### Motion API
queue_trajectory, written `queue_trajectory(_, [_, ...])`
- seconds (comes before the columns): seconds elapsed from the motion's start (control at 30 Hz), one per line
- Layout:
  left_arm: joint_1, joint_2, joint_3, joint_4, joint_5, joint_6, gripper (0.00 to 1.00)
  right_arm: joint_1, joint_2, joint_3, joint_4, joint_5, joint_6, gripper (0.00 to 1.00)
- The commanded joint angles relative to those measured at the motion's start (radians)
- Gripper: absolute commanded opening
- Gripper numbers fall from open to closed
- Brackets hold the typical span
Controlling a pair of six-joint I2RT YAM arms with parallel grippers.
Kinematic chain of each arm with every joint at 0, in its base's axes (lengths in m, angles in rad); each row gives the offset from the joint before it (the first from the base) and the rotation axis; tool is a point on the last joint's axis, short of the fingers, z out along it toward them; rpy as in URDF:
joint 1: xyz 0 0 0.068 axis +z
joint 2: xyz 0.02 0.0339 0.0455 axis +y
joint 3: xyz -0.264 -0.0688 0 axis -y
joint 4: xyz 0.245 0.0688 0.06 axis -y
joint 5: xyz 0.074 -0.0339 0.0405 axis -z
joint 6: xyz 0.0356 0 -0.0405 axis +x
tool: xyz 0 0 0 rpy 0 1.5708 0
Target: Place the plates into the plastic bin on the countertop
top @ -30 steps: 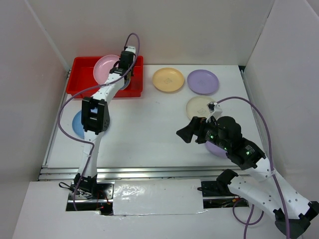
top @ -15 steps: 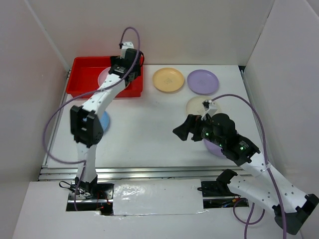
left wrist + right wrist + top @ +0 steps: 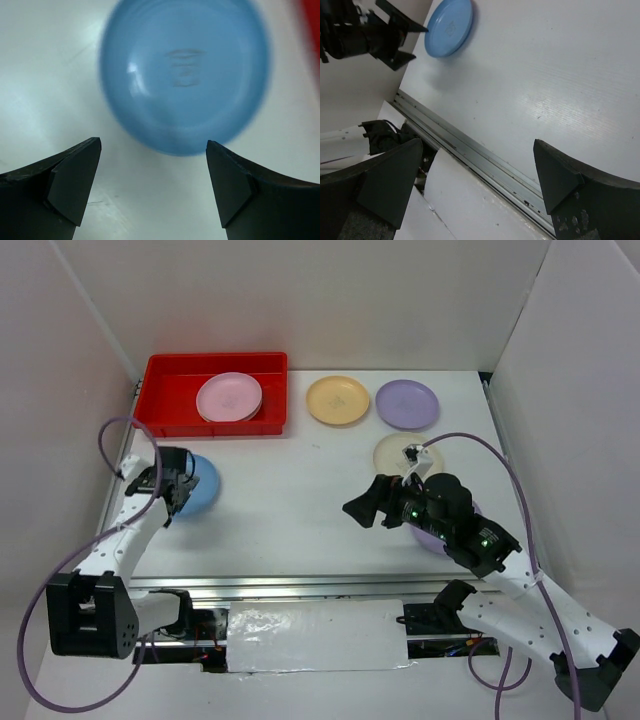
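Observation:
The red plastic bin (image 3: pixel 165 390) stands at the back left of the countertop (image 3: pixel 300 490) with a pink plate (image 3: pixel 229 397) lying in it. A blue plate (image 3: pixel 200 485) (image 3: pixel 184 75) lies near the left edge. My left gripper (image 3: pixel 180 490) (image 3: pixel 152 185) hovers at its near rim, open and empty. Yellow (image 3: pixel 337 400) and purple (image 3: pixel 407 404) plates sit at the back. The right arm partly covers a cream plate (image 3: pixel 398 452) and another purple plate (image 3: pixel 432 538). My right gripper (image 3: pixel 362 508) (image 3: pixel 475 185) is open and empty above the middle of the table.
A metal rail (image 3: pixel 300 585) (image 3: pixel 470 145) runs along the front edge. White walls close in the left, back and right sides. The right wrist view also shows the blue plate (image 3: pixel 449 27) and the left gripper (image 3: pixel 385 35) beside it.
My left arm has swung back from the bin to the blue plate, opening and leaving the pink plate in the bin. The right gripper edged slightly left.

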Motion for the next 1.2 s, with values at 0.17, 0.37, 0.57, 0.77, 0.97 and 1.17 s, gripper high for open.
queue_trajectory(0.17, [0.254, 0.003, -0.158, 0.135, 0.156, -0.135, 0.99, 0.020, -0.060, -0.050, 0.046, -0.050, -0.004, 1.00])
queue_trajectory(0.37, [0.277, 0.185, -0.118, 0.147, 0.167, -0.130, 0.97, 0.020, -0.097, -0.044, 0.008, -0.024, -0.007, 1.00])
queue_trajectory(0.57, [0.283, 0.268, -0.142, 0.186, 0.167, -0.145, 0.67, 0.023, -0.082, -0.022, 0.003, -0.021, -0.007, 1.00])
queue_trajectory(0.77, [0.318, 0.173, -0.188, 0.143, 0.167, -0.145, 0.09, 0.026, -0.056, -0.005, 0.003, -0.016, -0.008, 1.00])
queue_trajectory(0.97, [0.369, -0.336, -0.138, -0.181, 0.061, -0.112, 0.00, 0.034, -0.054, 0.012, -0.006, 0.003, -0.010, 1.00])
queue_trajectory(1.17, [0.357, -0.458, -0.043, 0.124, 0.370, 0.144, 0.00, 0.035, -0.037, 0.021, 0.024, 0.002, -0.021, 1.00])
